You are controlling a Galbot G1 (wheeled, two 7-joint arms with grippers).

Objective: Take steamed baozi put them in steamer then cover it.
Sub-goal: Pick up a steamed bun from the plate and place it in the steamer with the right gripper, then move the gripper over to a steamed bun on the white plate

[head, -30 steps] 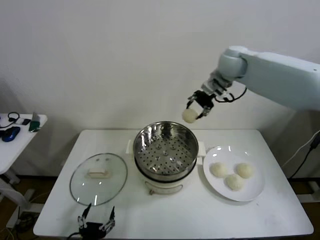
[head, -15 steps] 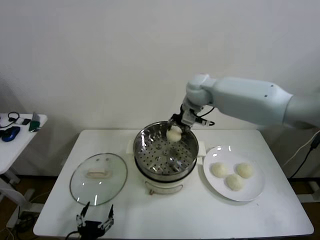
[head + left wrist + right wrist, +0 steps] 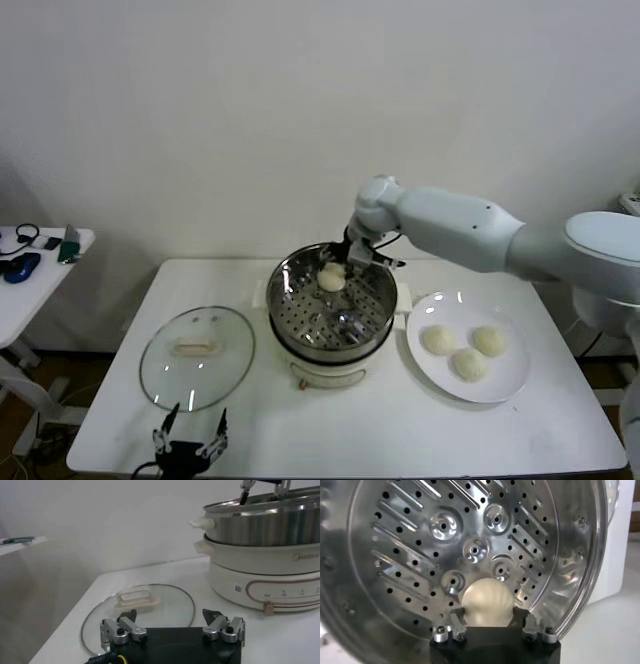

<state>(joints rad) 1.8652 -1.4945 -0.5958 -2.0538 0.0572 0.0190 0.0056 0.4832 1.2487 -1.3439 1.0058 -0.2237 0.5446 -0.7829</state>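
My head view shows the right gripper (image 3: pixel 337 262) reaching into the steamer (image 3: pixel 331 300) at its far rim, with a bun (image 3: pixel 331 279) just beside its tips. Only the right wrist view (image 3: pixel 488 622) reveals that bun (image 3: pixel 487 603) sitting between the fingers over the perforated floor (image 3: pixel 445 545); whether they press it I cannot tell. Three buns (image 3: pixel 462 351) lie on the plate (image 3: pixel 510 385). The left wrist view shows my left gripper (image 3: pixel 172 628) spread wide, near the lid (image 3: pixel 165 602).
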